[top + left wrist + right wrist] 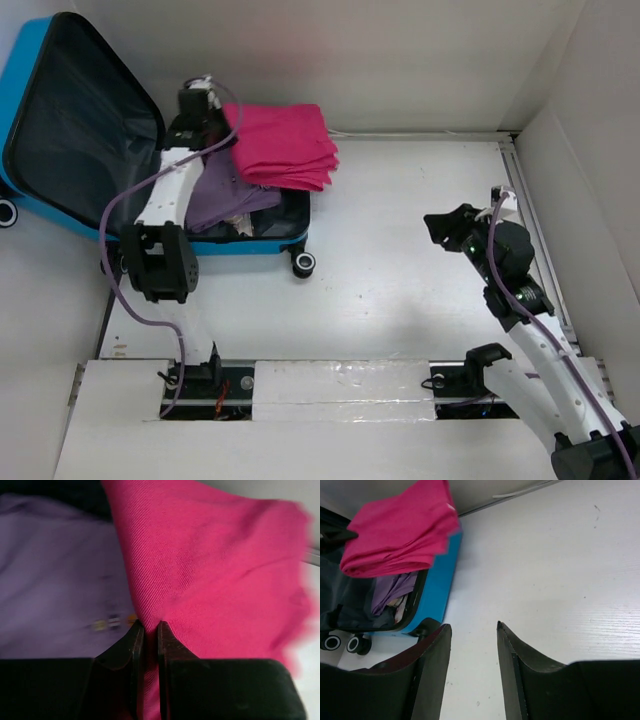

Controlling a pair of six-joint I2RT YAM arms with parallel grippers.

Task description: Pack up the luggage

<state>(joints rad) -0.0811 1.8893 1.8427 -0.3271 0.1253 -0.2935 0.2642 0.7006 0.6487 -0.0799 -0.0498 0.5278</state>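
- At 10 o'clock in the top view, the luggage lies open, its wheels toward 6 o'clock and its lid tipped toward 9, cut off by the frame.
- Inside, the left arm hides part of a purple garment.
- Left gripper pinches the folded pink cloth, which overhangs the luggage's 3 o'clock rim.
- Right gripper, jaws apart, hangs at 3 o'clock over bare table.

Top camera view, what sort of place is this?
Likely a robot test cell: plain white walls box in a white table, with the left arm and right arm bolted at its near edge.
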